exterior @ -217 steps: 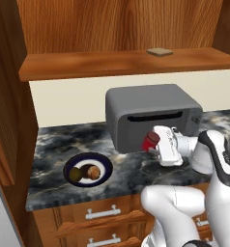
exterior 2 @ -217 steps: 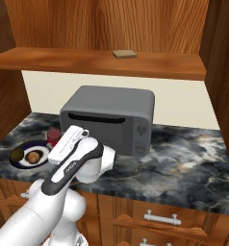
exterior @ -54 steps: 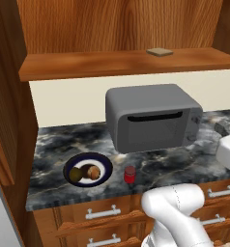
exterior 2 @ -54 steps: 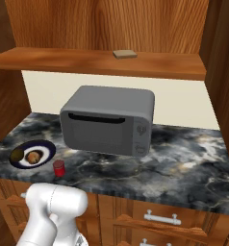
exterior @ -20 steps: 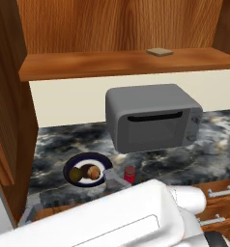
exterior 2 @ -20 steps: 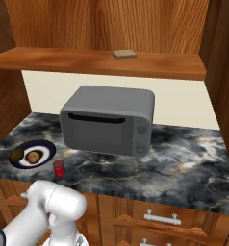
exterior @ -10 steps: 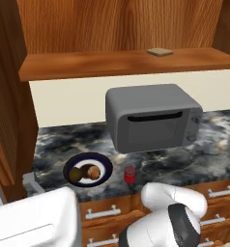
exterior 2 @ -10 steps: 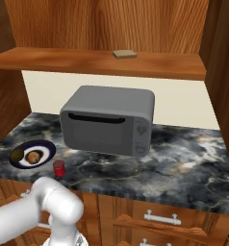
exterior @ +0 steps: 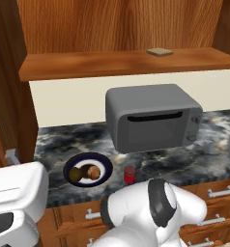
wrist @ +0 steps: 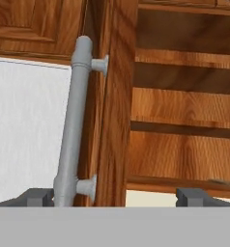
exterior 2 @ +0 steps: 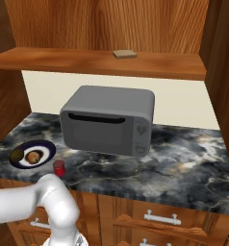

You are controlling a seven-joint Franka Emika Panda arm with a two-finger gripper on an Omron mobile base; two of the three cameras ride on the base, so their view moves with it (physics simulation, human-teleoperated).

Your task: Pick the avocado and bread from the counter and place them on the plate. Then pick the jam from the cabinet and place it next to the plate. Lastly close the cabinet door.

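Since the dark olive-green avocado [exterior: 77, 173] and small brown bread roll [exterior: 92, 171] already sit on the navy-rimmed round plate [exterior: 103, 167], with the red jam jar [exterior: 130, 174] just beside it on the dark marble tabletop [exterior: 218, 149], only the reddish-brown cabinet door [wrist: 116, 96] remains; the gripper [wrist: 114, 195] faces its edge, jaws wide and empty, near the grey bar handle [wrist: 73, 125]
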